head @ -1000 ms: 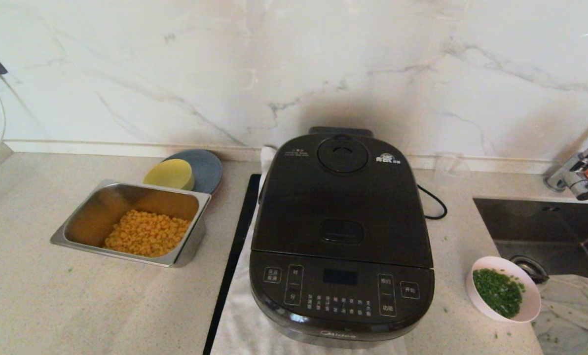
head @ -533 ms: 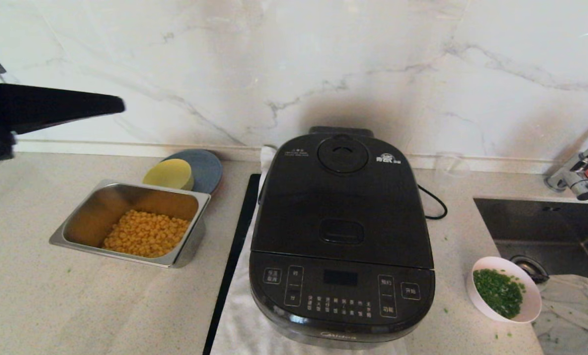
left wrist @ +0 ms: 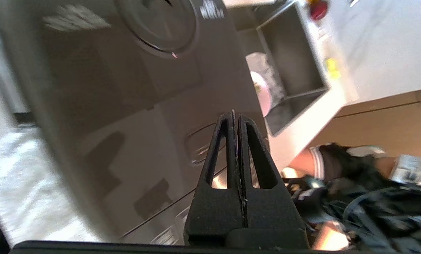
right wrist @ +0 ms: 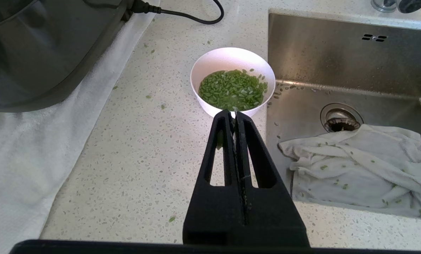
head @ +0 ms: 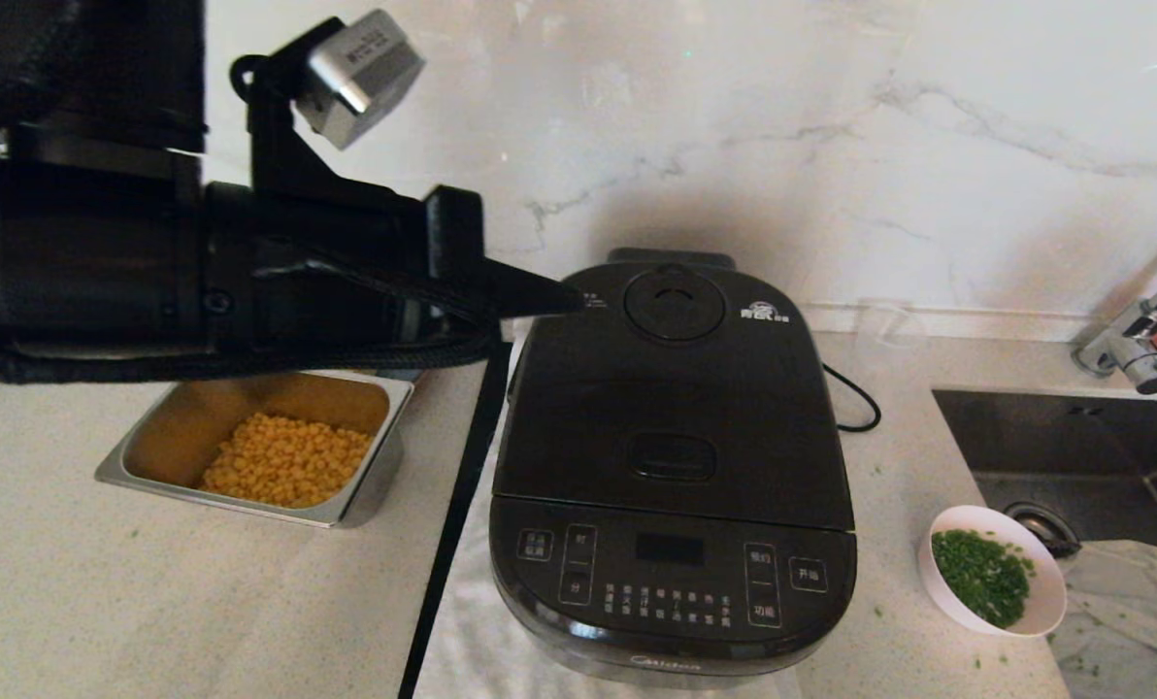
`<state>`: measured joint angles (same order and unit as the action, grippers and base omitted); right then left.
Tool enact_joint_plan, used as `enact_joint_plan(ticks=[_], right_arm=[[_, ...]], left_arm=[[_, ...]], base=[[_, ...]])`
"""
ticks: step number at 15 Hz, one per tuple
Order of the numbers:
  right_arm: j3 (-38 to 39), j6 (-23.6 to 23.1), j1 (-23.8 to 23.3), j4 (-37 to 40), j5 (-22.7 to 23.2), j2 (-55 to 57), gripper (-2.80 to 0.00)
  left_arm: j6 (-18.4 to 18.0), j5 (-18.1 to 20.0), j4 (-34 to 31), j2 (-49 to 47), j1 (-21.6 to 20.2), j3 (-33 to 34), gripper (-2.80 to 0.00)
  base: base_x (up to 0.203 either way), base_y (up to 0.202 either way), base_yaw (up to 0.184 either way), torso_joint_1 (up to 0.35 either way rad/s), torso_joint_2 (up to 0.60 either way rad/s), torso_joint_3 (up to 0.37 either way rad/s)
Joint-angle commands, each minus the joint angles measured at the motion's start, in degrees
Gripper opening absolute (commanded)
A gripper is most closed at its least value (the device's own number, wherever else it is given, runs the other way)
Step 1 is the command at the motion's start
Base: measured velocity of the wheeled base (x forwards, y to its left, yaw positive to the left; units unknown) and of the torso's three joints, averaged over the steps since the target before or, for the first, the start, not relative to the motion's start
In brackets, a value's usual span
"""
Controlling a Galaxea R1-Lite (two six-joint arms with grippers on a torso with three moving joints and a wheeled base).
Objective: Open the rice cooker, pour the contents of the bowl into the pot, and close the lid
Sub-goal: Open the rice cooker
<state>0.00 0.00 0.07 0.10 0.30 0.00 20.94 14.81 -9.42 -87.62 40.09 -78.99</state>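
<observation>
The black rice cooker (head: 671, 544) stands on a white towel with its lid (head: 671, 388) down, so the pot is hidden. The latch button (head: 673, 455) sits mid-lid, the steam vent (head: 675, 304) at the back. My left gripper (head: 569, 296) is shut and empty, its tip over the lid's back left corner; in the left wrist view the left gripper (left wrist: 234, 114) hangs above the lid (left wrist: 125, 106). The small bowl (head: 992, 570) holds chopped green herb bits (head: 981, 575) at the front right. My right gripper (right wrist: 233, 114) is shut, just short of the bowl (right wrist: 233, 65).
A steel tray (head: 365, 495) of corn kernels (head: 285, 459) sits left of the cooker. A sink (head: 1074, 437) with a crumpled cloth (head: 1122, 621) lies right of the bowl, a tap (head: 1137, 340) behind it. The cooker's cord (head: 855, 398) runs behind.
My left arm has swung in from the far left, and its gripper tip has travelled right to reach the cooker lid's back left corner. It now hides the yellow bowl and plate.
</observation>
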Motion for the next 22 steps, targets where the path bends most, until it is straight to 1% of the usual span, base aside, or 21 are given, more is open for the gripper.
enact_joint_plan(ticks=[1, 4, 6, 8, 10, 15, 17, 19, 20, 22], right_arm=[[0.0, 0.0, 0.0, 0.0, 0.0, 0.0, -2.8], [0.0, 0.0, 0.0, 0.0, 0.0, 0.0, -2.8], [0.0, 0.0, 0.0, 0.0, 0.0, 0.0, -2.8], [0.0, 0.0, 0.0, 0.0, 0.0, 0.0, -2.8], [0.0, 0.0, 0.0, 0.0, 0.0, 0.0, -2.8], [0.0, 0.0, 0.0, 0.0, 0.0, 0.0, -2.8], [0.0, 0.0, 0.0, 0.0, 0.0, 0.0, -2.8], [0.0, 0.0, 0.0, 0.0, 0.0, 0.0, -2.8], [0.0, 0.0, 0.0, 0.0, 0.0, 0.0, -2.8], [0.0, 0.0, 0.0, 0.0, 0.0, 0.0, -2.8]], left_arm=[[0.1, -6.2, 3.4, -3.9, 5.4, 2.0, -2.8], [0.2, -8.4, 7.9, -5.3, 7.2, 5.7, -2.8], [0.0, -12.0, 8.5, -6.7, 9.0, 7.3, -2.8], [-0.4, -14.1, 9.4, -7.9, 10.0, 8.4, -2.8], [-0.6, -14.6, 10.6, -7.9, 10.2, 9.7, -2.8], [-0.6, -16.6, 10.7, -8.5, 10.2, 12.3, -2.8], [-0.6, -18.1, 13.2, -9.0, 10.2, 13.7, -2.8], [-0.3, -18.3, 17.8, -10.0, 10.1, 14.9, -2.8], [-0.2, -18.4, 18.6, -10.0, 10.1, 14.7, -2.8], [-0.1, -18.3, 18.0, -9.5, 10.1, 13.7, -2.8]], base=[[0.0, 0.0, 0.0, 0.0, 0.0, 0.0], [0.0, 0.0, 0.0, 0.0, 0.0, 0.0], [0.0, 0.0, 0.0, 0.0, 0.0, 0.0], [0.0, 0.0, 0.0, 0.0, 0.0, 0.0], [0.0, 0.0, 0.0, 0.0, 0.0, 0.0], [0.0, 0.0, 0.0, 0.0, 0.0, 0.0], [0.0, 0.0, 0.0, 0.0, 0.0, 0.0], [0.0, 0.0, 0.0, 0.0, 0.0, 0.0], [0.0, 0.0, 0.0, 0.0, 0.0, 0.0], [0.0, 0.0, 0.0, 0.0, 0.0, 0.0]])
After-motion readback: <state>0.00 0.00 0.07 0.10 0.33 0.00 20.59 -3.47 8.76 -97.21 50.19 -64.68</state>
